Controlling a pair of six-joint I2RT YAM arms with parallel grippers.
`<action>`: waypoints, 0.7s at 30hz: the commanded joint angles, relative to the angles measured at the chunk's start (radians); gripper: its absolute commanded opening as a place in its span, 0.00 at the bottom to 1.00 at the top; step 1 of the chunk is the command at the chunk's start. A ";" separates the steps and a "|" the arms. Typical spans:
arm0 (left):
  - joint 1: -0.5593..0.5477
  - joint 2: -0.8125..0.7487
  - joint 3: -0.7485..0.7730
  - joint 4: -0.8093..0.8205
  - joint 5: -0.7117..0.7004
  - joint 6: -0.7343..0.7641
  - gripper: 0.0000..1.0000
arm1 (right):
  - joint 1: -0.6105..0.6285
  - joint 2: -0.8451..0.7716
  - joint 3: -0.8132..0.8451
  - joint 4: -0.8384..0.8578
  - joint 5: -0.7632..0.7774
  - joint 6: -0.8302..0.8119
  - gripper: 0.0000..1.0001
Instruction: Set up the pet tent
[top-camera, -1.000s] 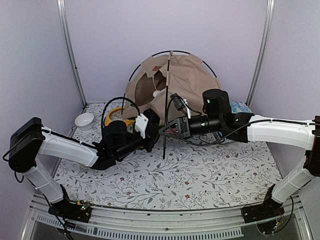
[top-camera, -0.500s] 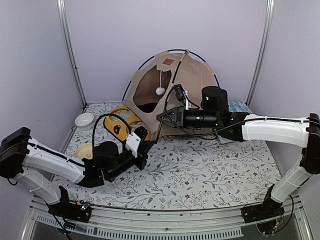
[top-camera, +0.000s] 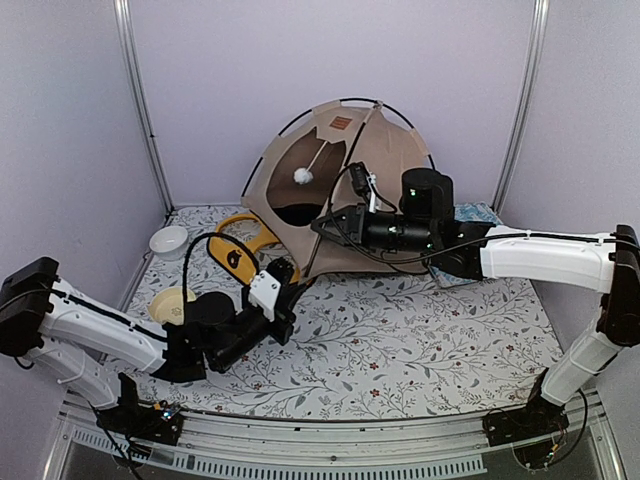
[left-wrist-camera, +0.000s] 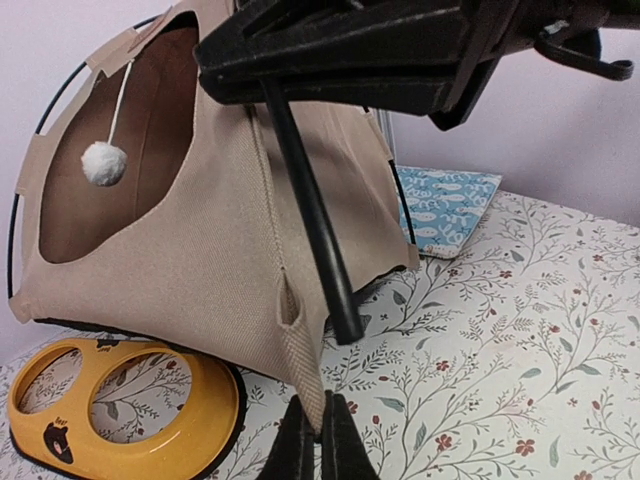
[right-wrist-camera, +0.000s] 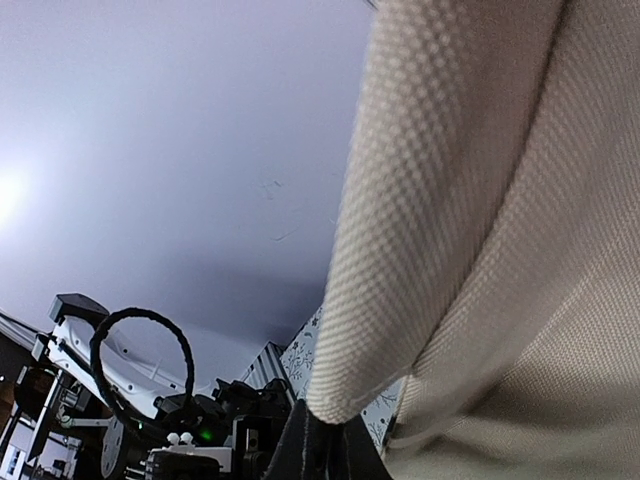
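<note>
Left gripper is raised, near the middle of the table. Its two black fingers are pressed together on the bottom front corner of the tent, pinching the tan webbing where it narrows to a point well above the floral cloth.

Right gripper reaches in from the right, higher up, with its jaws closed on the tent's front edge. In the left wrist view a black pole slants down from those jaws and ends free, close to the pinched corner. Its tip is clear of the table. In the right wrist view tan weave fills the right half of the frame, and a fold of it runs down into the closed fingertips.

The tent stands at the back centre of the table against the pale wall. It is a tan dome with thin black poles arching over it. Its round opening faces front-left, with a white pom-pom hanging on a cord across it and a small brown label above.

A yellow two-hole feeder lies flat just left of the tent's front corner. A blue patterned cushion lies flat to the right of the tent, behind the right arm. A white bowl sits at the far left edge, and a cream disc lies nearer, beside the left arm.
</note>
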 joint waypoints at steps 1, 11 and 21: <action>-0.081 0.022 -0.031 -0.025 0.003 0.044 0.00 | -0.049 -0.014 0.043 0.137 0.222 0.029 0.00; -0.099 0.026 -0.047 -0.016 -0.013 0.050 0.00 | -0.052 -0.027 0.034 0.151 0.286 0.049 0.00; -0.106 0.036 -0.054 -0.011 -0.021 0.054 0.00 | -0.058 -0.036 0.033 0.150 0.326 0.065 0.00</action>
